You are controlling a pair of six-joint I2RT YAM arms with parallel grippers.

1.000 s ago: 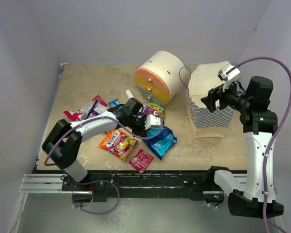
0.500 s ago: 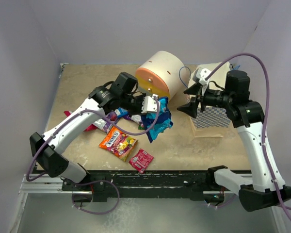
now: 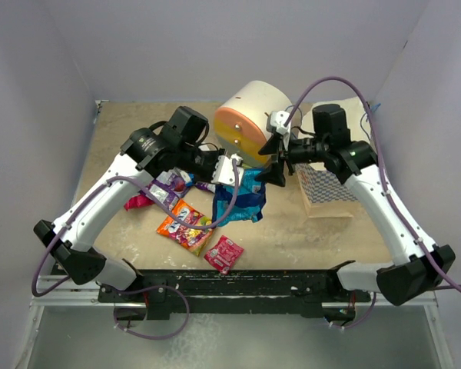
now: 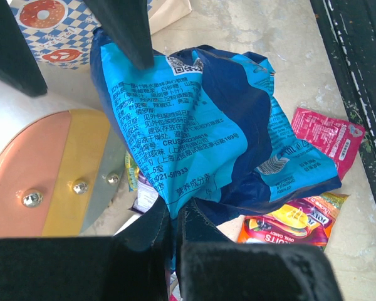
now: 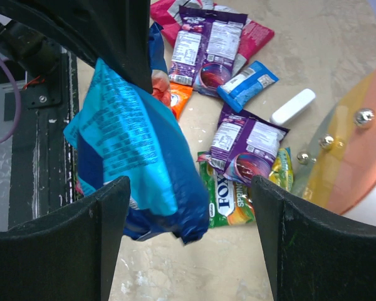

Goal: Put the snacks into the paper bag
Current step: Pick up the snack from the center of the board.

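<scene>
My left gripper [image 3: 232, 171] is shut on one edge of a blue snack packet [image 3: 242, 198], which hangs crumpled above the table in front of the drawer unit. In the left wrist view the jaws [image 4: 175, 219] pinch the packet's [image 4: 207, 132] lower edge. My right gripper [image 3: 275, 157] is open just right of the packet; in its wrist view the packet [image 5: 131, 157] hangs ahead of the spread fingers [image 5: 194, 238]. The paper bag [image 3: 330, 188] stands behind the right gripper. Other snacks lie on the table: orange [image 3: 186, 225], pink [image 3: 224, 254], purple [image 5: 244, 147], green [image 5: 225, 194].
The cream round drawer unit [image 3: 250, 123] stands at the back, right behind both grippers. A white stick-shaped object [image 5: 292, 106] lies near it. More packets [image 3: 165, 188] lie under the left arm. The black rail [image 3: 238, 280] runs along the near table edge.
My left arm has lifted the blue packet off the table and carried it straight up. My right arm has swung left from the bag toward the packet, its jaws still open.
</scene>
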